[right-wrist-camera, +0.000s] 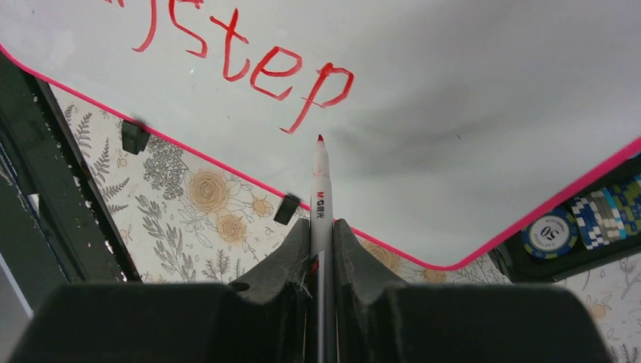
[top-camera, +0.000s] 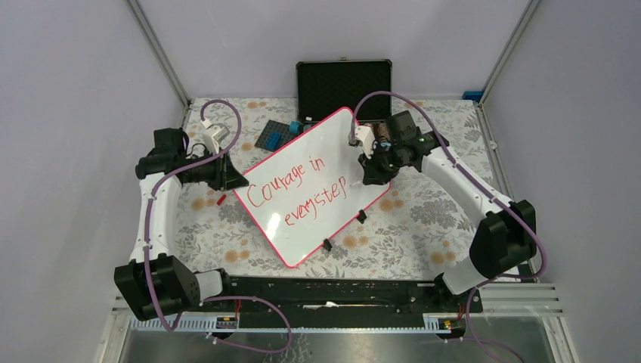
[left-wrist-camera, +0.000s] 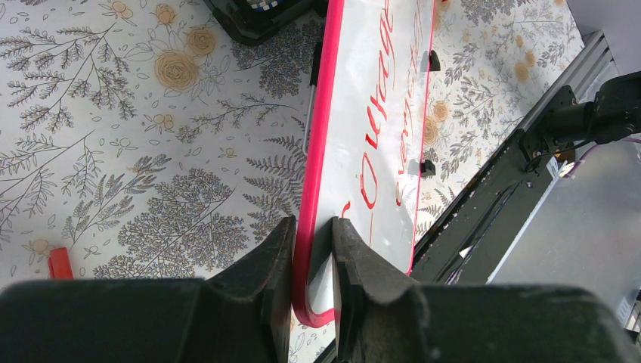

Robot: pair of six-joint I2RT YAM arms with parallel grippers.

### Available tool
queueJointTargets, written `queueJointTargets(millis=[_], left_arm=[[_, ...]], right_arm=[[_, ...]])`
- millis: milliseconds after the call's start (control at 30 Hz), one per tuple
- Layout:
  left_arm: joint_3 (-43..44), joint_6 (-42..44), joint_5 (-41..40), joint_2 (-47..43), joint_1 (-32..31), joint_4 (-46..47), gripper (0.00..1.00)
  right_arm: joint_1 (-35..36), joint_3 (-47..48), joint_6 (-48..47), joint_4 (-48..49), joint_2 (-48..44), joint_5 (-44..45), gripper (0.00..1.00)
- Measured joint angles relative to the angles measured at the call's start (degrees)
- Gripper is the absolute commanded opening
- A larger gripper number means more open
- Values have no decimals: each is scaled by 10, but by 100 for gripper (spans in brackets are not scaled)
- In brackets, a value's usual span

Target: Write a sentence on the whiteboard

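1. While the left tool pinches the whiteboard by its pink edge, the board stretches away ahead of it.
2. Clamped in the right tool, a red marker points at the sentence, which ends just beyond its tip.

Lilac walls, floral tbl cloth, alu corner posts.

Top overhead, distant; both wrists close, low; whiteboard shared.

I am getting bright, even overhead light with faint shadows. The large glossy white, pink-framed whiteboard is showing soft grey shading in the right wrist view. Both wrist foregrounds are reading dark and slightly soft.
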Motion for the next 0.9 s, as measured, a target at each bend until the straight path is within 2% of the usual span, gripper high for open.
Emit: queueJointTargets(millis=[467,900], left_arm=[[0,0,0,0,0,0,6],[0,0,0,0,0,0,6]], right_arm=[[-14,-5,-6,11,-4,5,0],[-14,-6,-7,29,27,7,0]])
